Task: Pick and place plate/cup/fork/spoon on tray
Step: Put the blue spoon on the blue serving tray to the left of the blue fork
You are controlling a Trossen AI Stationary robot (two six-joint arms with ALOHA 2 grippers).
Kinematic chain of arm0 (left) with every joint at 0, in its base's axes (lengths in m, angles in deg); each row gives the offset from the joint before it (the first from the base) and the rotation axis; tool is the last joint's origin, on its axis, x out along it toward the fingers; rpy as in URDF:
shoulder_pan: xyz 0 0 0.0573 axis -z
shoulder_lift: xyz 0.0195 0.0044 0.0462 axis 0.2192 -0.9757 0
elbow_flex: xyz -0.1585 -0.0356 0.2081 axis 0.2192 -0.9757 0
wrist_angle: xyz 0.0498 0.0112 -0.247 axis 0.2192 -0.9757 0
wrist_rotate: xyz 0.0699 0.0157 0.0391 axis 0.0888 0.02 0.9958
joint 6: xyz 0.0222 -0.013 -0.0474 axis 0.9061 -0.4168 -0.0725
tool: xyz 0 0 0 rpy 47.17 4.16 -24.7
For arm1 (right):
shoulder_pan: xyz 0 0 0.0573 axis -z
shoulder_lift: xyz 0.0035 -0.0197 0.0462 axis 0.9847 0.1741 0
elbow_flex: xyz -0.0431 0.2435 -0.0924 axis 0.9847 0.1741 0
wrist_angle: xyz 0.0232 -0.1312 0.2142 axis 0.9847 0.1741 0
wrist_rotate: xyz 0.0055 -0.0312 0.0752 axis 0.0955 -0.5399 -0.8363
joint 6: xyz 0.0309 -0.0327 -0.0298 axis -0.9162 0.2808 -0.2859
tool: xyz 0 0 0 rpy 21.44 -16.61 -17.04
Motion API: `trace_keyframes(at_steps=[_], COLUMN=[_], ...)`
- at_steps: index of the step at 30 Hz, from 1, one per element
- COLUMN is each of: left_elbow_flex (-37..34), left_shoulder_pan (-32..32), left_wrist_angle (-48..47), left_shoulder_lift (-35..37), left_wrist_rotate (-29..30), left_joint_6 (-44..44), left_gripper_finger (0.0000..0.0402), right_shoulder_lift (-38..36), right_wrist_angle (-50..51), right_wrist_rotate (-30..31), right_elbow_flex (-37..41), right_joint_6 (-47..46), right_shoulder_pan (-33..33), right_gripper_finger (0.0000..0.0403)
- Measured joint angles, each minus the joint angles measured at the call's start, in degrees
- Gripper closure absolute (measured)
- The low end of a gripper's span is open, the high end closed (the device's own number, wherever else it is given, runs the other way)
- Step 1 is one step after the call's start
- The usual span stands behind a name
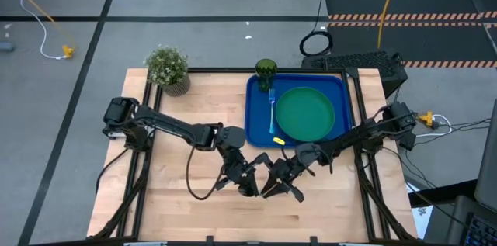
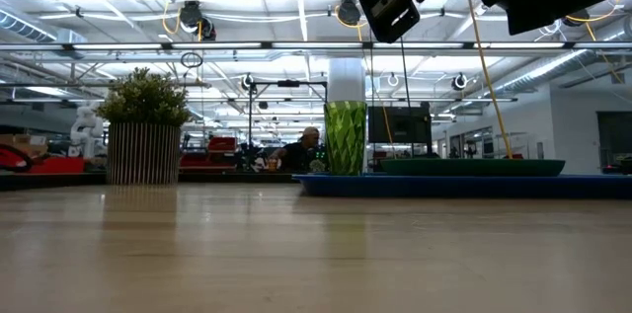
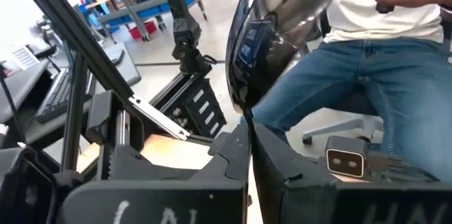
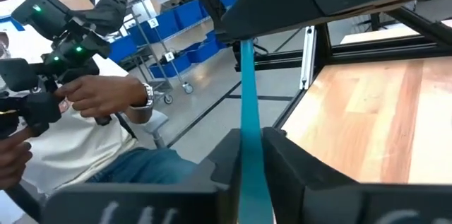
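Both claws meet above the counter [image 1: 178, 199]; right claw [image 4: 247, 160] clamps the spoon [image 4: 248, 111], left claw [image 3: 248, 155] pinches its bowl; nearby tray [image 1: 256, 133] carries plate [image 1: 304, 114], fork [image 1: 272, 114], cup [image 1: 265, 69]; potted plant [image 1: 168, 67] behind.

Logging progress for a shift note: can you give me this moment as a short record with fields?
tray: blue, on the far right part of the table
on tray: plate, fork beside it, cup at a far corner
spoon: raised over the table's near middle, blue handle clamped in the right hand
left hand: facing the right hand, close at the spoon's bowl
left to place: spoon
also on table: potted plant, far left corner
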Motion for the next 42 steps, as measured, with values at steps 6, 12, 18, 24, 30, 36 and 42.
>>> trace_keyframes(at_steps=[6, 12, 18, 24, 30, 36, 42], left_elbow_flex=[0.0, 0.0, 0.0, 0.0, 0.0, 0.0, 0.0], left_shoulder_pan=[0.4, 0.5, 0.5, 0.5, 0.6, 0.5, 0.5], left_wrist_angle=[0.9, 0.9, 0.9, 0.9, 0.9, 0.6, 0.6], left_shoulder_lift=[-0.1, -0.1, -0.1, -0.1, -0.1, -0.1, -0.1], left_wrist_rotate=[-0.9, -1.1, -1.1, -1.0, -1.3, -1.4, -1.4], left_joint_6=[-0.1, -0.6, -0.7, -0.9, -0.9, -0.9, -0.6], left_gripper_finger=[0.0393, 0.0396, 0.0395, 0.0393, 0.0397, 0.0397, 0.0393], right_shoulder_lift=[-0.1, 0.0, 0.0, 0.0, 0.0, 0.0, 0.0], right_wrist_angle=[0.6, 1.0, 1.3, 1.3, 0.9, 0.9, 1.0], right_wrist_rotate=[-0.1, -0.2, -0.2, -0.4, -0.4, -0.6, 2.7], right_elbow_flex=[0.0, 0.0, 0.0, 0.0, 0.0, 0.0, 0.0], right_joint_6=[0.3, 1.3, 2.6, 2.1, 1.5, 0.9, -0.5], right_shoulder_pan=[0.0, 0.0, 0.0, -0.4, -1.5, -1.9, -2.7], right_gripper_finger=[0.0394, 0.0403, 0.0403, 0.0403, 0.0356, 0.0248, 0.0168])
